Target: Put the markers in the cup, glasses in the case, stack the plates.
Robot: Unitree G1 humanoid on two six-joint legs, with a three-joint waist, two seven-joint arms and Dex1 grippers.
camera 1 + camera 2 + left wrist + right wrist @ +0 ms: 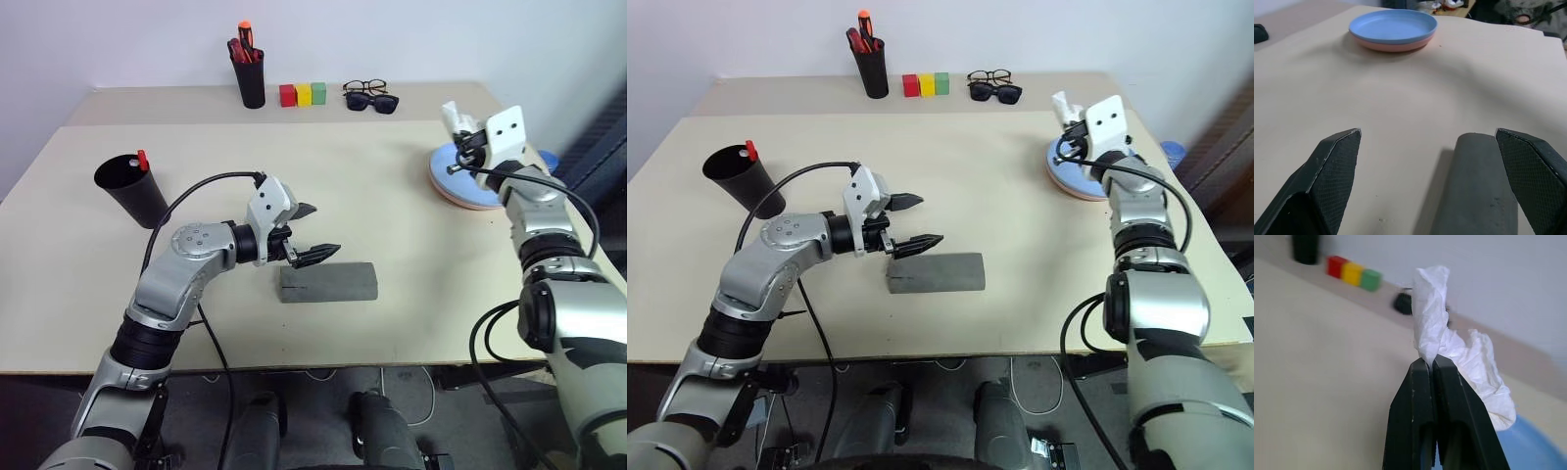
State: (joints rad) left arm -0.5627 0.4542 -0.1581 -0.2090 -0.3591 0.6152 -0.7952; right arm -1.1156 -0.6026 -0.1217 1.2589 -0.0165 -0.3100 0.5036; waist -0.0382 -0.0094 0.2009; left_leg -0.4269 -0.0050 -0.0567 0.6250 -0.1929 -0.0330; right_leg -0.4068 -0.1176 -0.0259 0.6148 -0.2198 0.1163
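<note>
- The left gripper [315,231] is hovering over the table [392,196] with its two black fingers [1334,161] spread wide apart and gripping nothing.
- The grey case [328,282] is lying closed on the table just beside and under those spread fingers; in the left wrist view its rounded end is showing between them, nearer to one finger.
- The right gripper [1430,363] is raised above the stacked plates with its fingers pressed together, pinching a crumpled white tissue [1449,342] that is sticking up and out past the fingertips.
- The plates [1393,30] are sitting stacked near the right edge of the table, the light blue one resting on top of the pink one.
- The cup [131,188] is standing upright near the left edge of the table, with a red-capped marker [143,160] poking out of its mouth.
- A second marker is not something I can make out.
- At the back of the table a black pen pot [250,80] is holding red-orange pens, with red, yellow and green blocks [303,94] beside it.
- Just to the right of the blocks, black-rimmed spectacles [364,87] are lying behind dark sunglasses [371,102], the two pairs touching or nearly so.
- The glasses are not inside the closed case.
</note>
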